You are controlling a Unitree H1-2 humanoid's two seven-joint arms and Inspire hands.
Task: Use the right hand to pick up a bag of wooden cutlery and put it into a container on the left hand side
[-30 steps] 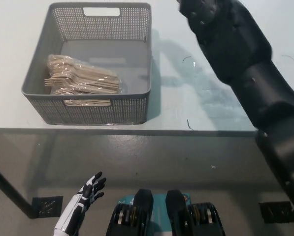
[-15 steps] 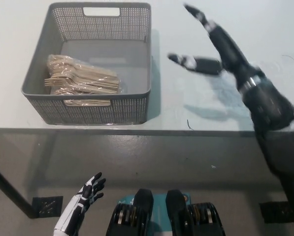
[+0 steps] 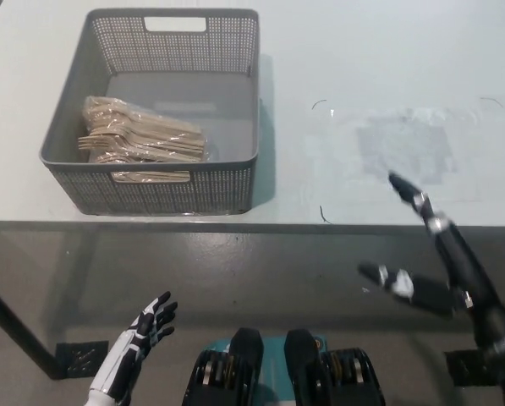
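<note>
- Fingers apart and holding nothing, the white left hand (image 3: 140,337) hangs below the basket, off the table's near edge. It looks parked there because the task gives the work to the other hand.
- The grey perforated basket (image 3: 150,188) stands on the white table (image 3: 362,59), its near wall close to the table's edge. That probably keeps it within easy reach.
- The bag of wooden cutlery (image 3: 142,139) lies flat inside the basket, against its near-left wall, forks showing through the clear wrap. Whether it is one bag or several stacked, I cannot tell.
- Right of the basket the tabletop shows only a dull grey patch (image 3: 404,145) and a few small marks; no bag lies there.
- The black right hand (image 3: 455,281) is well right of the basket and below it, past the table's near edge. Its fingers are spread wide and it has hold of nothing.
- With the bag in the container and this hand empty and clear, the placing looks done.
</note>
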